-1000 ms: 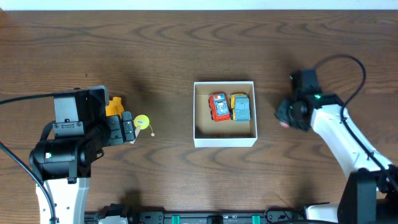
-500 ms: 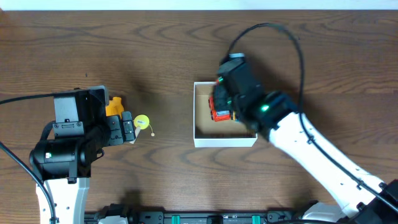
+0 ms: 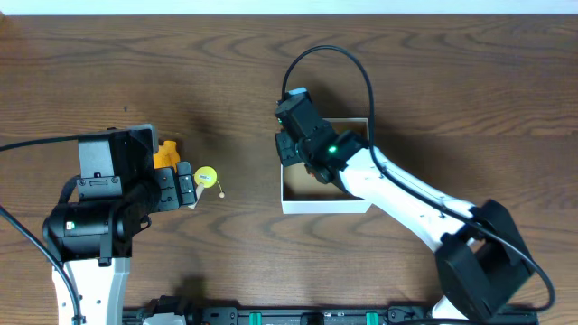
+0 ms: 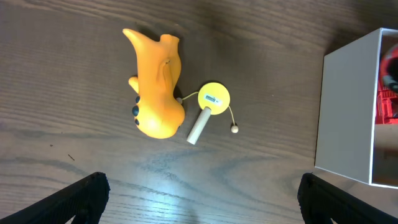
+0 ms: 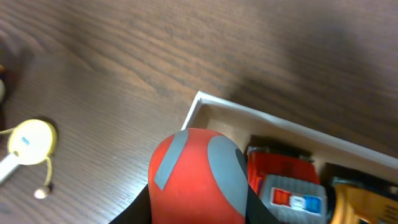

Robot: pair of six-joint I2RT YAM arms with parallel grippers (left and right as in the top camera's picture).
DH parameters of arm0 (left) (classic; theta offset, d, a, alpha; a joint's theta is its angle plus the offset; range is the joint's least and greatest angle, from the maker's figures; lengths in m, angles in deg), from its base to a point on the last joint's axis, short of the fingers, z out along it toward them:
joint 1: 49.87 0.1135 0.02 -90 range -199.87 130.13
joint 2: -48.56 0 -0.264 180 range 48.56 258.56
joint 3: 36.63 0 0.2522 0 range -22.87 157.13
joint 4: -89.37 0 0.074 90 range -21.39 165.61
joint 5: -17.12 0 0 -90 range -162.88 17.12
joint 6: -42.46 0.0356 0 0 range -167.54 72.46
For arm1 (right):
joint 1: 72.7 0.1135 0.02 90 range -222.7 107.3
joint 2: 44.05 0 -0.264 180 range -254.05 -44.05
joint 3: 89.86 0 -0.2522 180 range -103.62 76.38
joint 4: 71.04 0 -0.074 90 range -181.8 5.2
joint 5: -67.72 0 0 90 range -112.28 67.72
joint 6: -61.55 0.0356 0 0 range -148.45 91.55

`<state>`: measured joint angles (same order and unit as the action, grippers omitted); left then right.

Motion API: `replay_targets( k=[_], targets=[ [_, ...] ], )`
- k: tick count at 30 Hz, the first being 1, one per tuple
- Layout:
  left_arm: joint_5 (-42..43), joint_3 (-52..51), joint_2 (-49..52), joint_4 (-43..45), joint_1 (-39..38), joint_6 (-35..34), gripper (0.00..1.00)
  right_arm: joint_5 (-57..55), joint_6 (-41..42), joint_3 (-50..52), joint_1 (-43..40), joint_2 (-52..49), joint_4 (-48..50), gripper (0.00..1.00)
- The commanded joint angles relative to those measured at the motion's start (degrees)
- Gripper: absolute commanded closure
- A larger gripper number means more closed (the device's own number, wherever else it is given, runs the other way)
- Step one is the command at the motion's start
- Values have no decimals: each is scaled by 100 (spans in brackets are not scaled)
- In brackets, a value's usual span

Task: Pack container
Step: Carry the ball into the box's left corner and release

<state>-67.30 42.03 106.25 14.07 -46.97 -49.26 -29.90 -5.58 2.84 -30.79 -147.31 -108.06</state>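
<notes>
Overhead, counter (image 3: 433,72): dark brown wood grain with a matte surface.
Overhead, container (image 3: 325,206): square, with low white cardboard walls and a tan floor. It sits at mid-counter, a little toward the right edge, and the right arm covers its left part.
Overhead, right gripper (image 3: 293,143): black, above the container's far-left corner. The finger state cannot be told from this view.
Overhead, left gripper (image 3: 188,185): black, toward the left edge, with a yellow disc (image 3: 206,177) just beside it.
Overhead, orange toy (image 3: 165,153): partly hidden by the left arm.
Left wrist, orange toy: smooth, rounded plastic with a pear-like body, a forked end and dark blue dots on one side.
Left wrist, yellow disc: flat and round with a small white label, touching a short white peg (image 4: 198,127). A thin cord ends in a small bead (image 4: 234,129).
Left wrist, fingertips (image 4: 87,190): black and rough-looking, spread wide in both lower corners with only bare wood between them.
Left wrist, container: a plain white outer wall on the right side.
Right wrist, red rounded toy (image 5: 196,168): a smooth red dome with grey bands, pinched between the right gripper's dark jaws above the container's corner wall.
Right wrist, red car (image 5: 283,186): boxy with a blue-and-white roof panel, inside the container just beside a yellow car (image 5: 364,202).
</notes>
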Motion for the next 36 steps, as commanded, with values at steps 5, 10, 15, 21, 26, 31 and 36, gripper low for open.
replay_targets(
  k=[5,10,15,21,26,31,36],
  targets=[
    [-2,-2,2,-15,15,-76,2,-7,-129,-76,-2,-367,17,96],
    [-2,-2,22,-17,15,-76,2,-4,-133,-76,-33,-372,37,69],
    [-2,-2,28,-17,15,-76,2,2,-136,-76,-33,-372,35,29],
    [-2,-2,28,-17,15,-76,2,13,-166,-76,-33,-372,35,28],
    [-2,-2,28,-17,15,-76,2,11,-199,-76,-33,-367,37,27],
    [0,-2,28,-17,15,-76,2,-4,-236,-125,-37,-269,28,37],
    [-2,-2,28,-17,15,-76,2,-9,-258,-221,-37,7,-9,58]
  ],
)
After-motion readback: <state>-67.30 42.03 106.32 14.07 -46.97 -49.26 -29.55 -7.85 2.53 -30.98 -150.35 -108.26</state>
